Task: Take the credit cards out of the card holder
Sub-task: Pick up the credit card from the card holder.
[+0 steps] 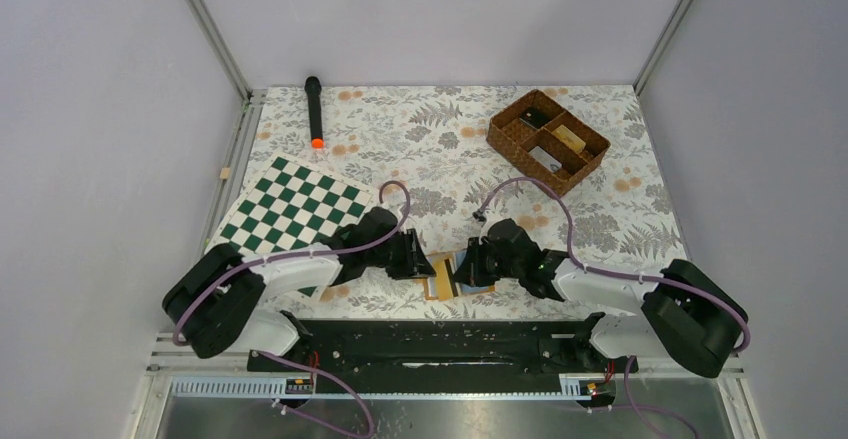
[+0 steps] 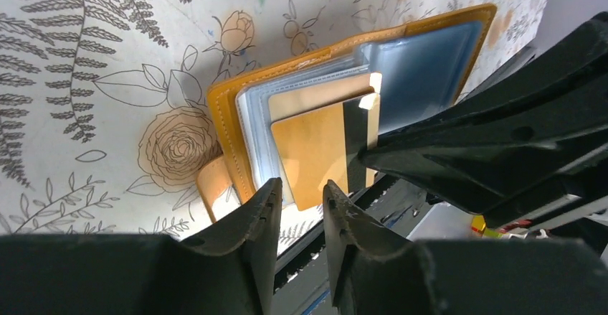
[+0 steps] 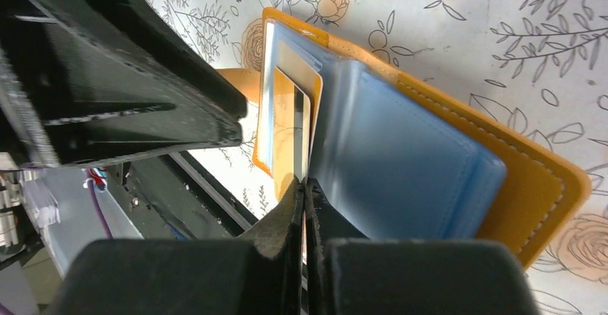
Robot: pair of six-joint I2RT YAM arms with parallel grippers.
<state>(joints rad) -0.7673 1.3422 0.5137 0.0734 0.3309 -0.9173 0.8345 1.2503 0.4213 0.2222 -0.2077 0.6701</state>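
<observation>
Between the arms, at the near edge: holder lies open on the surface, with both grippers at it.
Striped card: partway out of its pocket, free end pointing towards the arms' bases.
Left gripper: released, jaws parted; the striped card's lower edge sits just ahead of the gap and is not pinched.
Right gripper: clenched, tips pressed where the card meets the blue sleeves; I cannot tell whether a sleeve is caught between them.
Risk, drag: if the right gripper's hold is weak, the holder would likely slide along with the card instead of giving it up.
Risk, bend: jaws closing off-centre on the thin edge could flex the card or flick it back in.
Risk, drop: a card freed this near the edge could fall off the surface onto the base rail.
Risk, clash: the grippers sit just beside each other, so a small sideways move could knock them together.
Count, cards: two seen, both beige-gold, the striped one and a plain card behind it in a sleeve; a blue one may be among the sleeves, but I cannot tell.
Count, rest: one holder, two grippers, one basket, one chessboard, one black stick with an orange tip.
</observation>
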